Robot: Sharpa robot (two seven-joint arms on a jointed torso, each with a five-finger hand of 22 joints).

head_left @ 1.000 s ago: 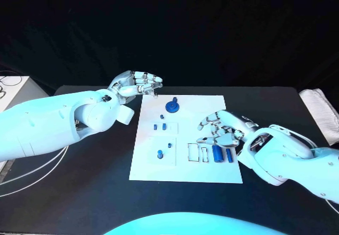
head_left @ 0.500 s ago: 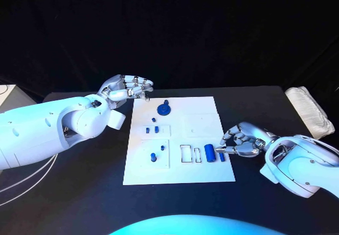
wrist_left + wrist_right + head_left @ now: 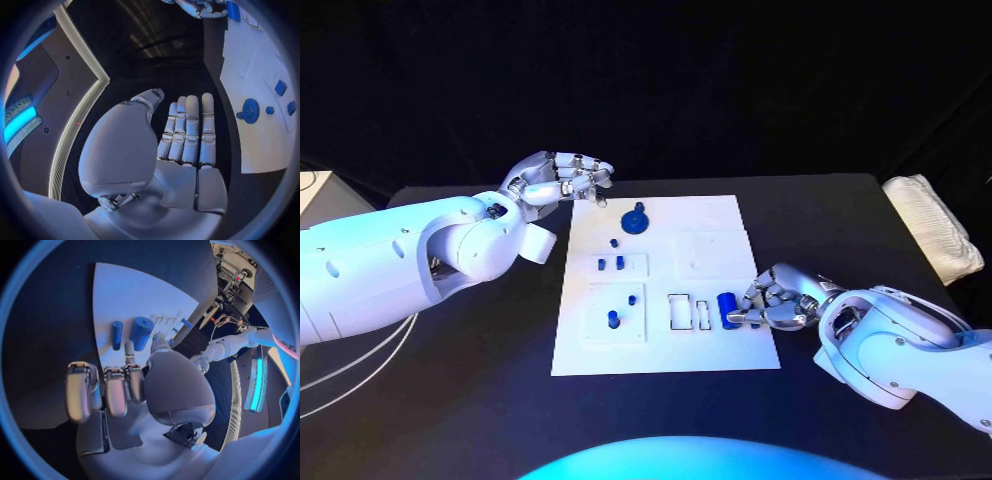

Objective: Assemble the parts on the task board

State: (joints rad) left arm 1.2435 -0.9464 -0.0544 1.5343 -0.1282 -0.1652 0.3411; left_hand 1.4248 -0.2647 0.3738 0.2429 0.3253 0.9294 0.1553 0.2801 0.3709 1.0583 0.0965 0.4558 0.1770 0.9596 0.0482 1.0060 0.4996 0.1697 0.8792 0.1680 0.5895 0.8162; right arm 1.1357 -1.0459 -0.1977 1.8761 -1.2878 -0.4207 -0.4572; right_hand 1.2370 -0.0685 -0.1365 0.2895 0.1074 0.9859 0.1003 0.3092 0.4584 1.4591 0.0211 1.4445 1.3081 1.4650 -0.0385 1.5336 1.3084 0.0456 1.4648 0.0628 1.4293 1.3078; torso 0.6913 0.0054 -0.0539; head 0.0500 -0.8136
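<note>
The white task board [image 3: 711, 345] lies in the middle of the black table. A round blue part with a knob [image 3: 636, 221] [image 3: 250, 110] stands near its far edge, and small blue pegs [image 3: 613, 320] sit in the left-hand recesses. A thick blue cylinder [image 3: 728, 305] [image 3: 141, 333] and a thin blue peg [image 3: 117, 334] lie near the board's right edge. My right hand [image 3: 775, 300] sits beside them with its fingers [image 3: 116, 390] curled in, holding nothing. My left hand [image 3: 564, 178] hovers off the board's far left corner, fingers [image 3: 190, 130] straight and empty.
A folded white cloth [image 3: 932, 238] lies at the table's right edge. A white box [image 3: 312, 192] and cables [image 3: 343, 385] are at the left. Two empty white slots [image 3: 679, 310] lie left of the cylinder.
My right hand has moved to the board's right edge and then crept closer to the cylinder and thin peg. The left hand has hardly moved.
</note>
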